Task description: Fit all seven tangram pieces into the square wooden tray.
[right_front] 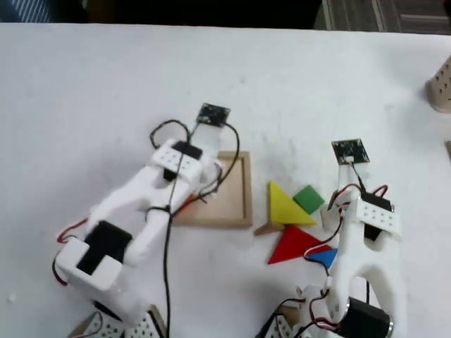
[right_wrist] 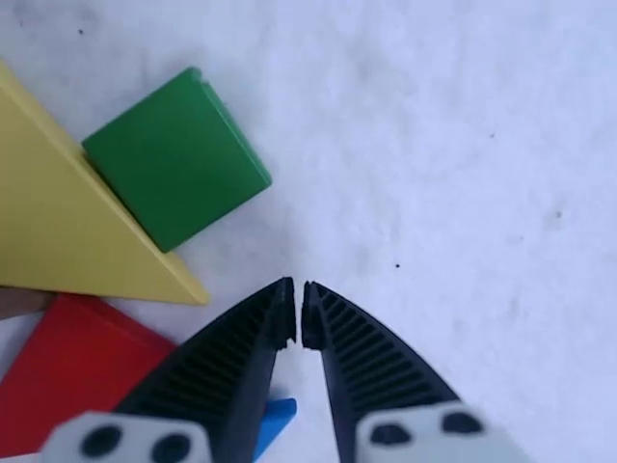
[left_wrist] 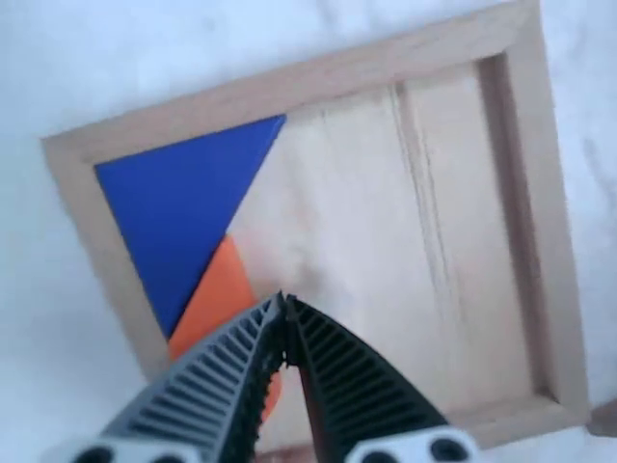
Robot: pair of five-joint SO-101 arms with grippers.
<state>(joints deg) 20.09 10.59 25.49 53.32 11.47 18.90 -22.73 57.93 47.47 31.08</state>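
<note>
So, white table (right_front: 106, 84), two arms on it. The left arm runs from the lower left of the high view up to the middle of the frame and sits over the square wooden tray (right_front: 246, 190). The right arm stands at lower right.

The tray holds a large blue triangle (left_wrist: 183, 203) tucked into one corner, with an orange piece (left_wrist: 217, 289) touching its long edge. Rest of the tray floor is bare wood.

Loose pieces sit just right of the tray, mid-frame:
- yellow triangle (right_front: 285, 205)
- red triangle (right_front: 292, 245) below it
- green square (right_front: 308, 198) against the yellow's right edge
- small blue piece (right_front: 326, 258) at the red's right corner, partly under the right arm
- small brown wedge (right_front: 268, 228) at the yellow's lower left corner

Left gripper (left_wrist: 284, 311): fingers fully closed, tips together, gripping nothing, over the orange piece's edge.

Right gripper (right_wrist: 297, 313): also closed, nothing held, over bare table just beside the green square and the yellow's tip.
</note>
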